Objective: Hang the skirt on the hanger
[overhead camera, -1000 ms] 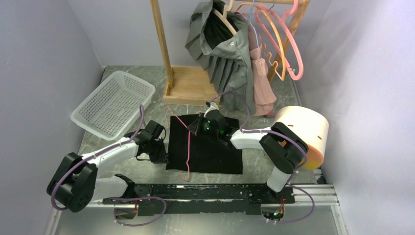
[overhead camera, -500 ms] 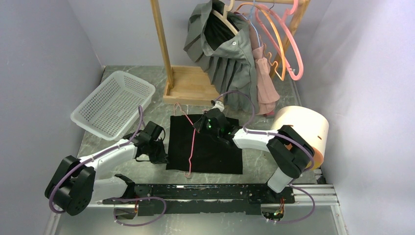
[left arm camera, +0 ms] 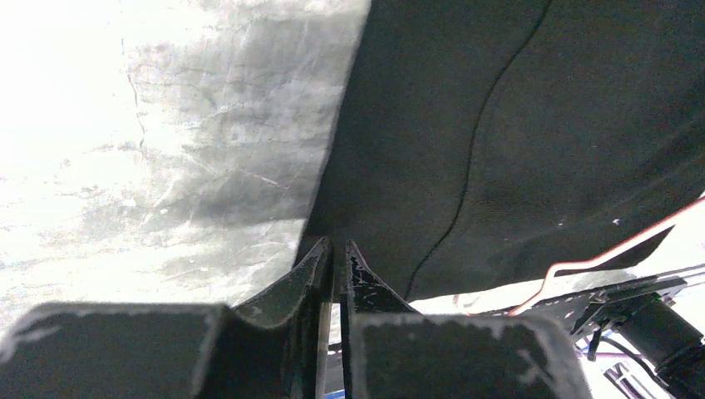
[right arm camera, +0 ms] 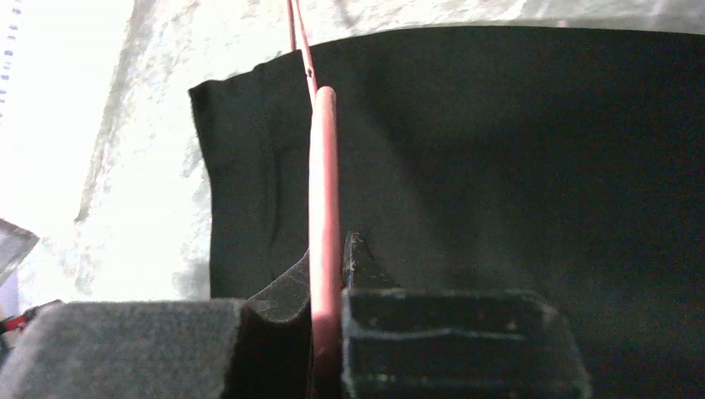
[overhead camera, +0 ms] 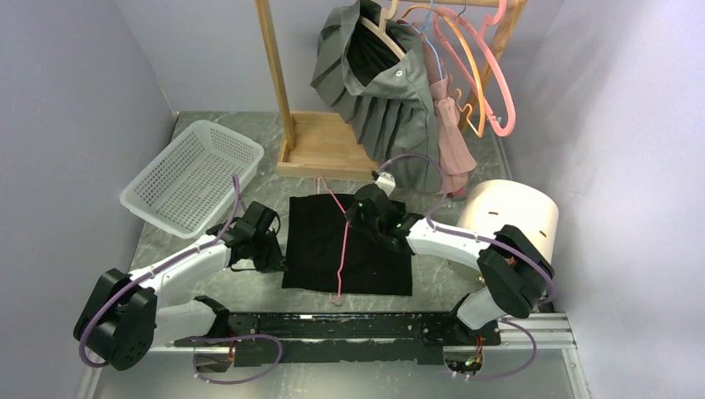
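Note:
The black skirt (overhead camera: pixel 376 259) lies flat on the marble table. A thin pink hanger (overhead camera: pixel 342 249) crosses it from the far edge to the near edge, a shoulder end toward the rack. My right gripper (overhead camera: pixel 360 218) hovers over the skirt's far part, shut on the hanger's rod (right arm camera: pixel 322 183), which runs up between its fingers (right arm camera: pixel 332 249). My left gripper (overhead camera: pixel 278 253) sits at the skirt's left edge. In the left wrist view its jaws (left arm camera: pixel 339 246) stand almost together, just above the edge of the black cloth (left arm camera: pixel 515 150).
A white mesh basket (overhead camera: pixel 191 174) stands at the left. Behind the skirt is a wooden rack (overhead camera: pixel 324 145) holding a grey pleated skirt (overhead camera: pixel 391 100), a pink garment (overhead camera: pixel 449 141) and several coloured hangers (overhead camera: pixel 486 75). A cream cylinder (overhead camera: pixel 511 216) stands at the right.
My right gripper has carried the pink hanger to the right, from the skirt's left part to near its middle. The left arm has hardly moved.

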Controlling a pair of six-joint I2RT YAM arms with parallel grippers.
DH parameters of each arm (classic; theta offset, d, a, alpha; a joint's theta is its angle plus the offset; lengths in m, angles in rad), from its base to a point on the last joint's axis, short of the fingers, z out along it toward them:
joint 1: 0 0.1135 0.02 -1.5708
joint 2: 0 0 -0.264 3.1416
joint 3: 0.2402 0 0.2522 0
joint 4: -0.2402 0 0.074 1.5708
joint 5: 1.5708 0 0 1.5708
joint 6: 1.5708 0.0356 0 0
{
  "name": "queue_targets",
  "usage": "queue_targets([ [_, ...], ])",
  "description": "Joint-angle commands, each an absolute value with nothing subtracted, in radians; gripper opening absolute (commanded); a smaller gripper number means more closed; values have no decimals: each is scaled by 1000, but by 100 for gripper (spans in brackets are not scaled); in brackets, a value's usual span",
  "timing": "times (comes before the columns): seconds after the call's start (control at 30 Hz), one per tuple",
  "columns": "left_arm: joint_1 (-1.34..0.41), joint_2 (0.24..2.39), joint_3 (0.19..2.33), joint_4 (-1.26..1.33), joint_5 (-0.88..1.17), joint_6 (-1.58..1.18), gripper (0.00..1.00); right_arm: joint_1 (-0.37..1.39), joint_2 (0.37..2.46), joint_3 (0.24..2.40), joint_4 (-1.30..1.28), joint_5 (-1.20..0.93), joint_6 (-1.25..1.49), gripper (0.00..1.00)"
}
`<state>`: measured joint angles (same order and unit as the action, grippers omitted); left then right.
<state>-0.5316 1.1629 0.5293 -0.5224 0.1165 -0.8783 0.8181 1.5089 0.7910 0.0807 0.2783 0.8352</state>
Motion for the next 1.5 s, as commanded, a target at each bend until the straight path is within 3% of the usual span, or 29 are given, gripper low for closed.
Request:
queue_targets([
  [0.0,-529,1144,577,-528,83,-864,14,809,1482,780,-103,476,839,0],
  [0.6,-530,1184,636,-486,97,-823,15,812,1382,786,-281,648,876,0],
  [1.2,-529,1207,677,-470,112,-800,15,814,1235,791,-289,516,900,0],
  [1.47,-530,1192,674,-475,106,-796,16,814,1270,797,-199,447,833,0],
])
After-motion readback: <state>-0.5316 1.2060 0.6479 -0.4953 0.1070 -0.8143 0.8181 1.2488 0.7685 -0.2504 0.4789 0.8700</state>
